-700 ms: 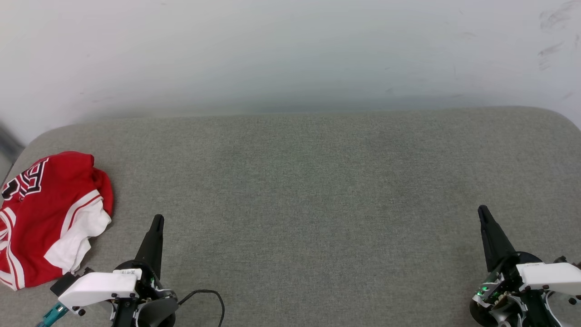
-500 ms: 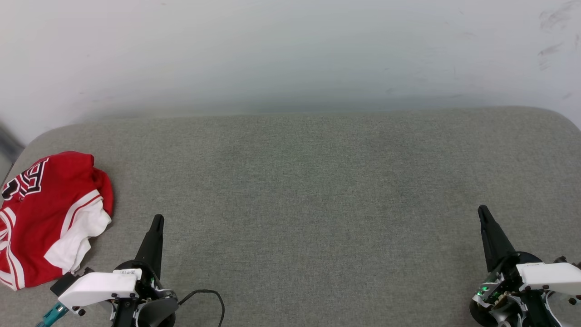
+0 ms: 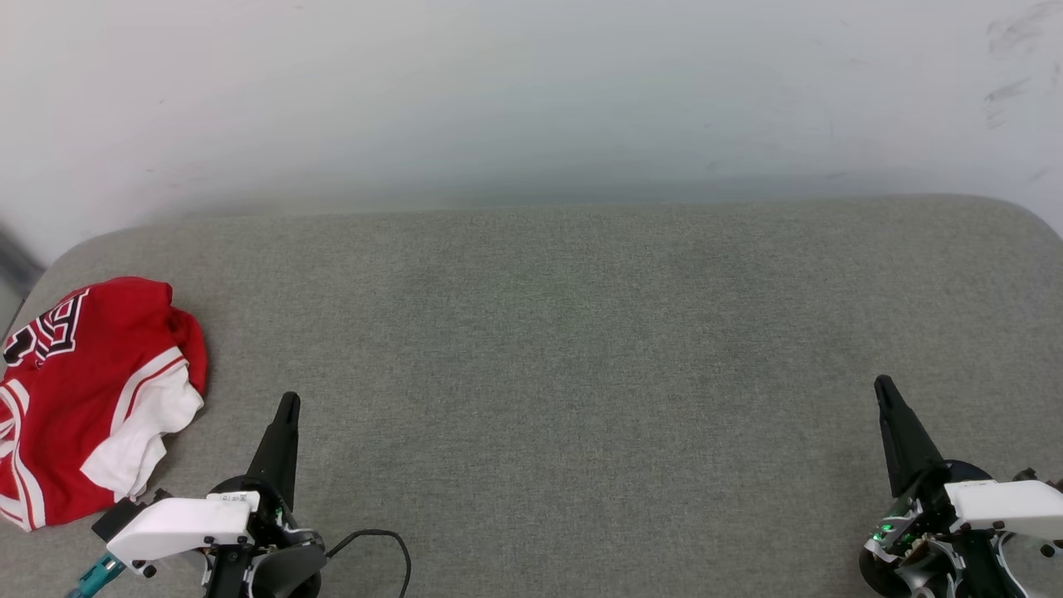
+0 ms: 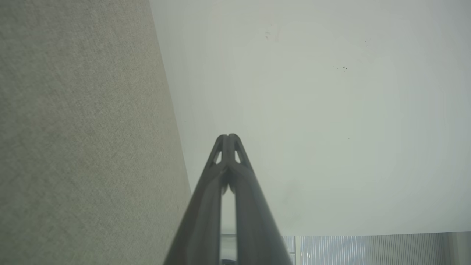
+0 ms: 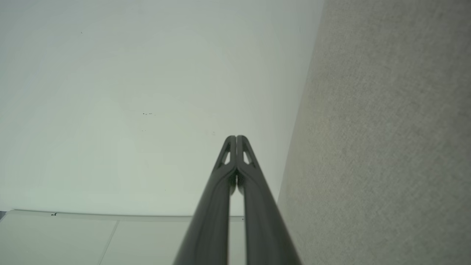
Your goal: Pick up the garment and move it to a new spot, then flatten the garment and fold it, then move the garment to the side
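Observation:
The garment point(image 3: 83, 399), a red jersey with white sleeves, striped trim and black lettering, lies crumpled at the far left of the grey cushioned surface point(image 3: 565, 357). My left gripper point(image 3: 288, 400) hovers just to its right near the front edge, shut and empty, its tips pressed together in the left wrist view point(image 4: 228, 137). Far across at the lower right, my right gripper point(image 3: 882, 384) is also shut with nothing in it, tips meeting in the right wrist view point(image 5: 236, 137). Neither gripper touches the garment.
A pale wall point(image 3: 531, 100) rises behind the cushion's far edge. A black cable point(image 3: 382, 540) loops beside the left wrist. The wide stretch of grey fabric between the two grippers is bare.

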